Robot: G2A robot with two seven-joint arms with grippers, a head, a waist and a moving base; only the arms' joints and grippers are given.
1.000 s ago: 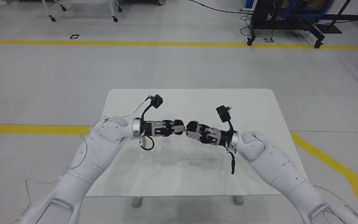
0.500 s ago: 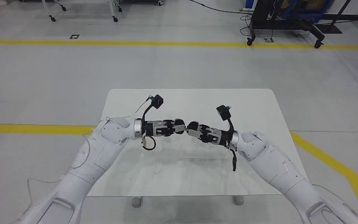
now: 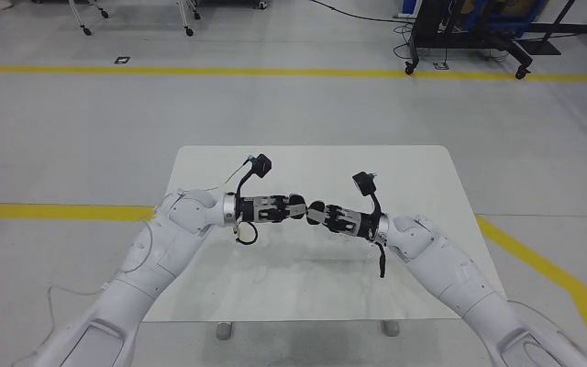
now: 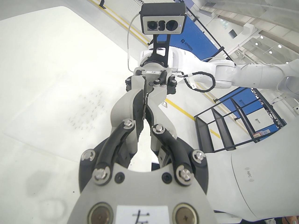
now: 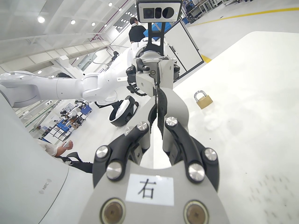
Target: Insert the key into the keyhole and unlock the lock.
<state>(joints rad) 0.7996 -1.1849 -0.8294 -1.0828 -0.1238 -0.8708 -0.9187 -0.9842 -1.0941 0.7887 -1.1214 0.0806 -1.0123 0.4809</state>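
Right wrist view: a small brass padlock with a silver shackle (image 5: pixel 202 100) lies flat on the white, round-cornered counter (image 5: pixel 245 78). It sits off to one side of the right end effector (image 5: pixel 158 93) and a little past its tips, well apart from it and lower, since the grey fingers hang above the surface. The padlock's long axis, body to shackle, runs roughly alongside the line of those fingers. The shackle end lies toward the left arm's side of the counter and the body nearer the right wrist. The shackle looks seated in the body, and the keyhole cannot be made out. In the left wrist view a thin silver key (image 4: pixel 146 101) shows edge-on as a sliver between the black ribbed pads (image 4: pixel 139 108) of the left end effector (image 4: pixel 144 94), which is pressed together on it. The key's length follows the fingers and points toward the right end effector, and which end is the bow cannot be told. The right end effector's fingers are pressed together too, their tips meeting the left's. They also grip the key now. From the top view the two arms meet tip to tip over the middle of the counter.
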